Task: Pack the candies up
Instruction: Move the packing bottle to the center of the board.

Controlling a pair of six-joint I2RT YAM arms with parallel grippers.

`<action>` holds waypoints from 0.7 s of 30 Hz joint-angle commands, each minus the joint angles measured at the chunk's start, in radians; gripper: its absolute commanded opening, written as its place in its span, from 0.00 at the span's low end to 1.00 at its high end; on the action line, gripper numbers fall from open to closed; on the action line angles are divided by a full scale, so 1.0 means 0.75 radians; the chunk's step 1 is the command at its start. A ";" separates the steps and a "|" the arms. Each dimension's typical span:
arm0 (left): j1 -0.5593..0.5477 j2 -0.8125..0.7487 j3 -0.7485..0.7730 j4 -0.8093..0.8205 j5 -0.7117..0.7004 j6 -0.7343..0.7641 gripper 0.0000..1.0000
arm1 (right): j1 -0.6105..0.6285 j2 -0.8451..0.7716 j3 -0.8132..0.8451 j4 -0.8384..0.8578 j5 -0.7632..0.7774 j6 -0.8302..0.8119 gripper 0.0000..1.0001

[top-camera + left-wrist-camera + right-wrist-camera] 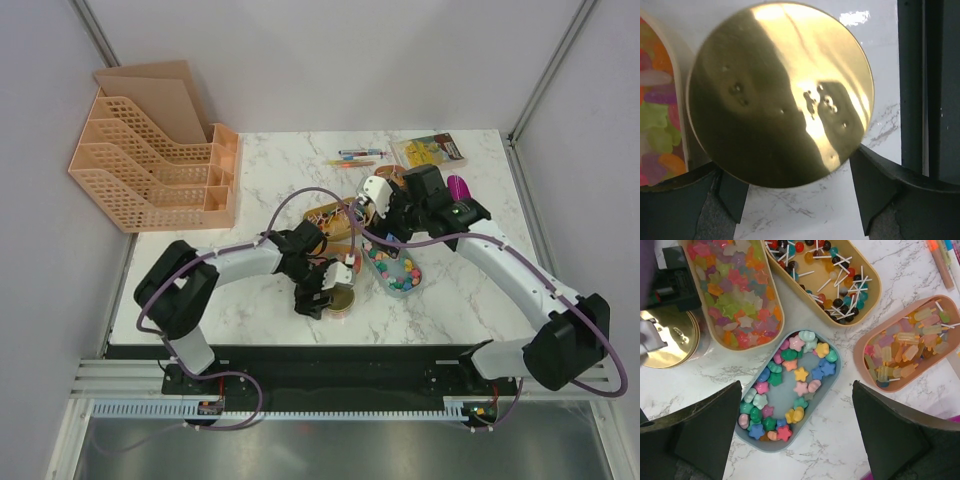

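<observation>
The candies lie sorted in oval trays. Bright star sweets (796, 374) fill a blue tray (836, 371), and pastel gummies (735, 295) fill a beige tray. Ball lollipops (832, 277) sit in a tan tray, and popsicle-shaped sweets (910, 347) in a pink tray. My right gripper (796, 402) hangs open above the blue tray (392, 272) with nothing between its fingers. My left gripper (800, 200) straddles a gold-lidded jar (780, 95) on the table, beside the gummy tray (682, 125). Its fingers (880, 190) sit close to the jar's sides, and contact is unclear.
Coloured pens (355, 157), a flat yellow packet (430, 150) and a purple object (458, 187) lie at the back right. An orange file rack (150, 165) stands at the back left. The table's black front edge (320, 352) runs near the jar (343, 297).
</observation>
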 commanded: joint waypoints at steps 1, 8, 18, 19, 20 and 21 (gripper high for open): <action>-0.062 0.088 0.127 0.039 -0.124 -0.154 0.82 | -0.020 -0.072 0.046 -0.010 -0.040 -0.033 0.98; -0.195 0.176 0.205 0.061 -0.153 -0.303 0.78 | -0.071 -0.178 -0.023 -0.029 -0.058 -0.080 0.98; -0.251 0.158 -0.019 0.627 -0.173 -0.706 0.83 | -0.176 -0.317 -0.134 -0.123 -0.085 -0.184 0.98; -0.253 0.143 -0.081 0.719 -0.187 -0.741 0.85 | -0.186 -0.325 -0.144 -0.133 -0.093 -0.184 0.98; -0.253 0.125 -0.140 0.916 -0.200 -0.776 0.85 | -0.200 -0.338 -0.164 -0.137 -0.105 -0.184 0.98; -0.255 0.112 -0.236 0.981 -0.206 -0.818 0.85 | -0.208 -0.340 -0.179 -0.147 -0.140 -0.182 0.98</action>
